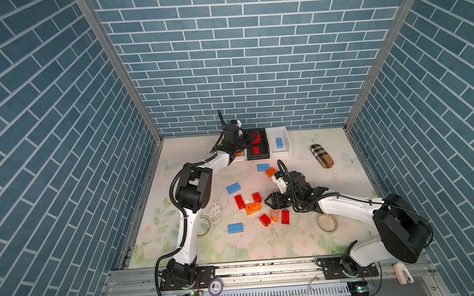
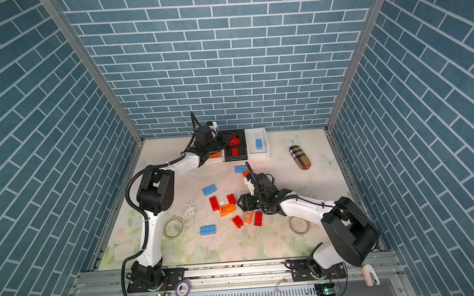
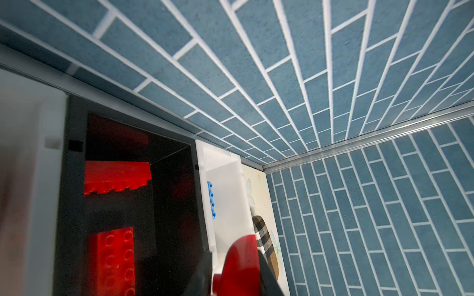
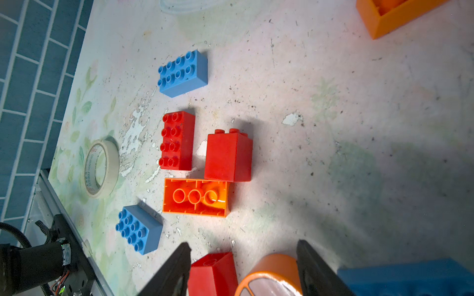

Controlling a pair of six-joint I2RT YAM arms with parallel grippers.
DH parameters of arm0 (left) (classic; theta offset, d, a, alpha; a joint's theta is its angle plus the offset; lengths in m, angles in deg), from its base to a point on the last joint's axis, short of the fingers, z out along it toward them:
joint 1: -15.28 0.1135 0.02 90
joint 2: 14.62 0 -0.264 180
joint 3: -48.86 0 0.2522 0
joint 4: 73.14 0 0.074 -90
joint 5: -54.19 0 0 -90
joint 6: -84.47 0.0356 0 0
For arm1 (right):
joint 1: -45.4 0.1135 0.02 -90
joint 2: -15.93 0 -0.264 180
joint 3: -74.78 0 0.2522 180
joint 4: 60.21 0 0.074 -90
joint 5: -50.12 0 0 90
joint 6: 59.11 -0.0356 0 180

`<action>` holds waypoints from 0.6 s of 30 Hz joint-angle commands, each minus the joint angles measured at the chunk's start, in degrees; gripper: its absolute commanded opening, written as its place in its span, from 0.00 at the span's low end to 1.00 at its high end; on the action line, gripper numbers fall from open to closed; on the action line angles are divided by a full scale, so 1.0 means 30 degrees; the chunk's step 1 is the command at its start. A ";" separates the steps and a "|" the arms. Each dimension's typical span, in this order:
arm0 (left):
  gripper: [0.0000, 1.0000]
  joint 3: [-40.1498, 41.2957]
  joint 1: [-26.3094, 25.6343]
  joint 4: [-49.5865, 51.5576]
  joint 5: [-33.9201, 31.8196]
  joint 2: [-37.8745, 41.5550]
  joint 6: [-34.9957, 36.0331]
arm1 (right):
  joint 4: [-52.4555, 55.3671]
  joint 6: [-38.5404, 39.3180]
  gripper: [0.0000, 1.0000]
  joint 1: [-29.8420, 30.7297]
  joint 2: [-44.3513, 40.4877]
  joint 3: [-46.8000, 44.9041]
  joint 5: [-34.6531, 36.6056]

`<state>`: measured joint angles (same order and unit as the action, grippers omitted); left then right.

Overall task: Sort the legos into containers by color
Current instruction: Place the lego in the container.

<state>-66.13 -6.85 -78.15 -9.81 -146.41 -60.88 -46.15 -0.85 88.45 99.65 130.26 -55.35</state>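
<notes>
1. Because sorted pieces need a fixed drop zone, the table point(image 1: 306, 234) has the three containers lined up against the back wall at the upper middle of both top views. The unsorted legos lie scattered across the centre of the frame, among them a blue brick point(image 1: 233, 188) and an upturned orange brick point(image 1: 253, 208).
2. Each container already shows its colour. The black bin point(image 1: 259, 156) holds red bricks point(image 1: 256, 150). The white bin point(image 1: 286, 135) to its right holds one blue piece point(image 1: 279, 142). The other white bin point(image 3: 25, 153), left of the black one, is mostly hidden under the left arm, with a bit of orange point(image 1: 239, 153) showing in it.
3. The left gripper point(image 3: 233, 253) is over the upper left part of the black bin in a top view. Its fingers pinch a red lego point(image 3: 238, 266), seen at the lower middle of the left wrist view. It is probably held there so that it can drop in with the other reds.
4. The right gripper point(image 4: 243, 247) is at the centre right of the top views with its fingers spread and nothing held. At the bottom of the right wrist view, a red brick point(image 4: 213, 271) and the orange arched window piece point(image 4: 269, 276) lie side by side between the fingers. The red brick is nearer the left finger and the arch is close by the right one, though I cannot tell whether they touch. Closing here might catch two colours at once.
</notes>
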 commanded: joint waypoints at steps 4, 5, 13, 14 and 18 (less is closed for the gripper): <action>0.30 -0.2213 -0.0114 0.1862 -0.0122 -0.1422 -0.0066 | -0.0443 -0.0653 0.67 0.0124 0.0421 -0.0084 0.0262; 0.31 -0.2488 -0.0132 0.1982 -0.0130 -0.1631 -0.0014 | -0.0450 -0.0638 0.67 0.0122 0.0450 -0.0077 0.0262; 0.38 -0.5057 -0.0092 0.4113 0.0063 -0.3247 -0.0213 | 0.0029 -0.0812 0.67 0.0164 0.0989 0.0540 0.0236; 0.39 -0.5189 -0.0115 0.4274 0.0064 -0.3323 -0.0182 | 0.0128 -0.0813 0.67 0.0203 0.1106 0.0700 0.0233; 0.47 -0.5247 -0.0116 0.4430 -0.0162 -0.3182 -0.0116 | 0.0432 -0.0596 0.67 0.0485 0.1567 0.1359 0.0364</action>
<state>-80.14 -6.90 -66.43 -10.03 -155.76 -61.28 -46.11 -1.90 89.08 103.26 131.96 -55.09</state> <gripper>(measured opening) 0.462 0.669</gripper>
